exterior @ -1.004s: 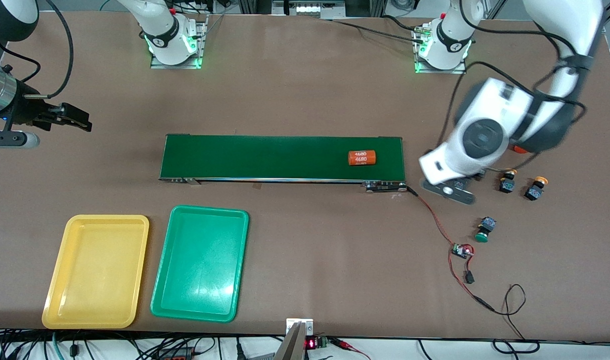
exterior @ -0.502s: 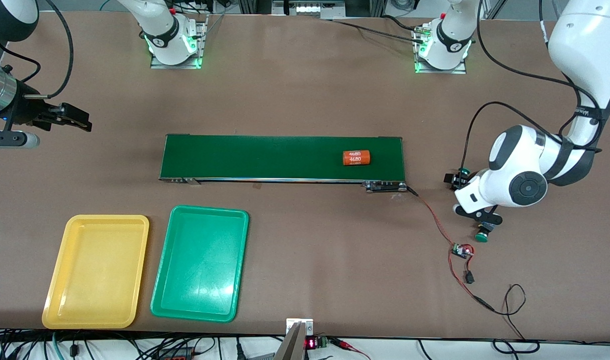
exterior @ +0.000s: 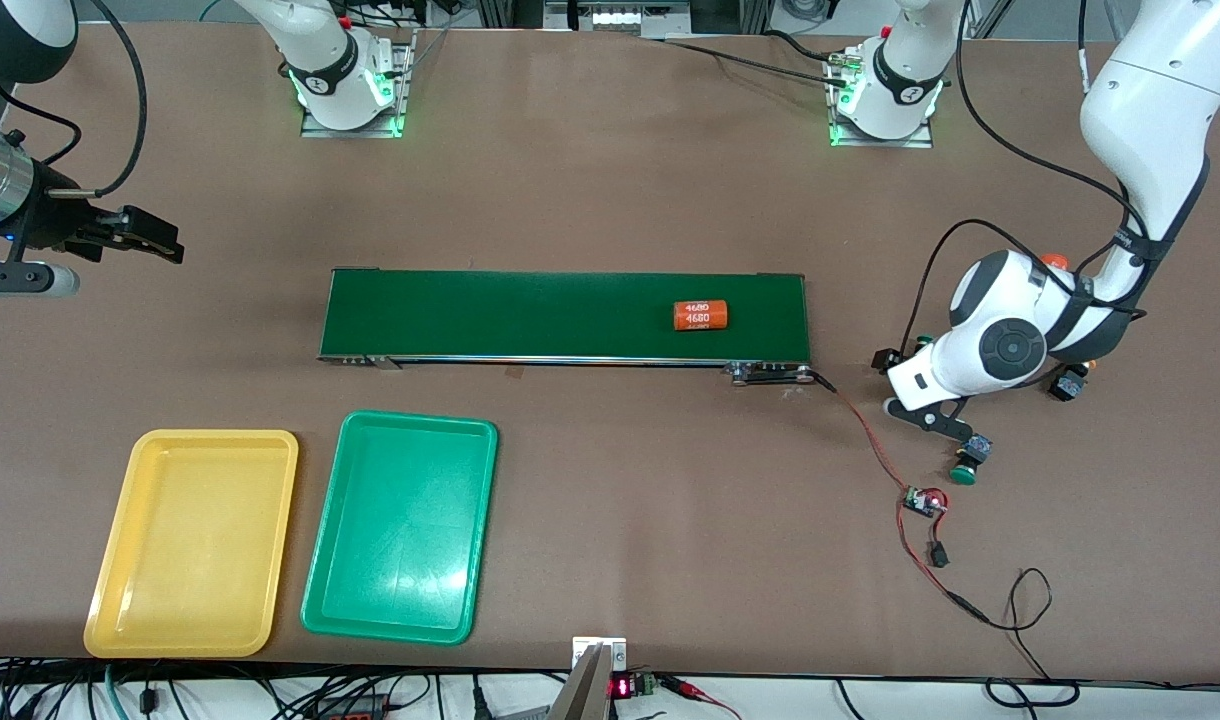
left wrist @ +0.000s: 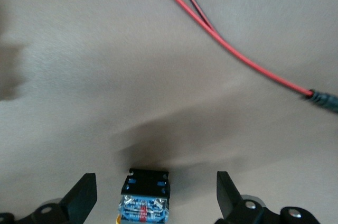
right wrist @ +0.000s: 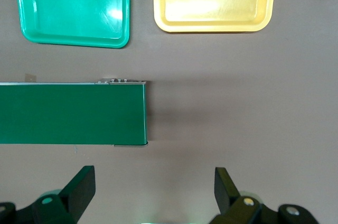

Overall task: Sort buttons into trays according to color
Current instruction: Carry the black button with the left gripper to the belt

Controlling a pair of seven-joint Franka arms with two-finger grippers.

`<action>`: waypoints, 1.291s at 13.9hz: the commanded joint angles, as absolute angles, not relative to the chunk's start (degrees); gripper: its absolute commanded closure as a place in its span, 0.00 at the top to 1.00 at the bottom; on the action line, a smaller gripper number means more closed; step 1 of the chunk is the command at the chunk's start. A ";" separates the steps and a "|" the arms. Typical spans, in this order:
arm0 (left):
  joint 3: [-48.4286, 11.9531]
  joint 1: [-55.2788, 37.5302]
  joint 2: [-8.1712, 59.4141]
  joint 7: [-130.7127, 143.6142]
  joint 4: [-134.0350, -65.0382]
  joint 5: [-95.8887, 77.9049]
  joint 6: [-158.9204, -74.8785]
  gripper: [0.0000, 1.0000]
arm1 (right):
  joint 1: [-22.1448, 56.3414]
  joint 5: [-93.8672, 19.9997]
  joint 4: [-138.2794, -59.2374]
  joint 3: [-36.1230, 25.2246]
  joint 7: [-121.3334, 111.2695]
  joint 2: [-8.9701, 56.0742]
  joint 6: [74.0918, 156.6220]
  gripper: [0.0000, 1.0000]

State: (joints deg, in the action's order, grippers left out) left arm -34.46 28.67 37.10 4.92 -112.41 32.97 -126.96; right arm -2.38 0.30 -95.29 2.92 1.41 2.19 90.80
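Left wrist view: the left gripper (left wrist: 153, 197) hangs low with its fingers spread wide, a black-bodied button (left wrist: 145, 195) lying between them — untouched, on the table (left wrist: 105, 76). From the front, a green-capped button (exterior: 966, 462) lies by that gripper, near the red wire (exterior: 870, 440). The right gripper (right wrist: 153, 195) waits open, high over the belt (exterior: 565, 315) end; an orange cylinder (exterior: 700, 316) rides the belt. The yellow tray (exterior: 192, 543) and green tray (exterior: 402, 527) sit side by side, nearer the front camera.

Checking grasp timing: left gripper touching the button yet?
Apart. Left wrist view: button sits between the open left gripper fingers, table showing either side.
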 commanded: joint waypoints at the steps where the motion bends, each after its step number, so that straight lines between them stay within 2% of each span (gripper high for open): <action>1: -34.37 29.53 37.52 5.09 -113.29 36.30 -127.44 1.00 | -2.90 -0.44 -94.13 3.25 1.93 2.64 89.91 1.00; 2: -34.37 29.62 37.70 5.27 -113.99 36.39 -127.53 1.00 | -2.90 -0.44 -94.13 3.25 1.93 2.64 89.91 1.00; 3: -34.37 29.62 37.53 5.19 -114.08 36.39 -127.36 0.86 | -2.90 -0.44 -94.13 3.25 1.93 2.64 89.91 1.00; 4: -34.45 29.62 37.36 5.10 -114.17 36.39 -127.18 0.53 | -2.90 -0.44 -94.13 3.25 1.93 2.64 89.91 1.00; 6: -34.54 29.62 37.18 4.40 -114.26 36.39 -126.39 0.11 | -2.81 -0.44 -94.22 3.25 1.93 2.64 89.91 1.00; 8: -34.89 29.71 36.65 4.39 -113.73 36.39 -124.38 0.07 | -2.81 -0.44 -94.13 3.25 1.93 2.64 89.91 1.00; 11: -38.39 29.71 33.93 4.48 -111.89 35.69 -119.64 0.07 | -2.81 -0.44 -94.13 3.25 1.93 2.64 89.91 1.00; 15: -45.96 28.40 34.28 7.37 -103.03 25.79 -108.74 0.07 | -2.81 -0.44 -94.13 3.25 1.93 2.64 89.91 1.00; 18: -47.02 23.58 34.45 17.35 -102.39 19.53 -108.37 0.08 | -2.72 -0.44 -94.13 3.25 2.02 2.64 89.91 1.00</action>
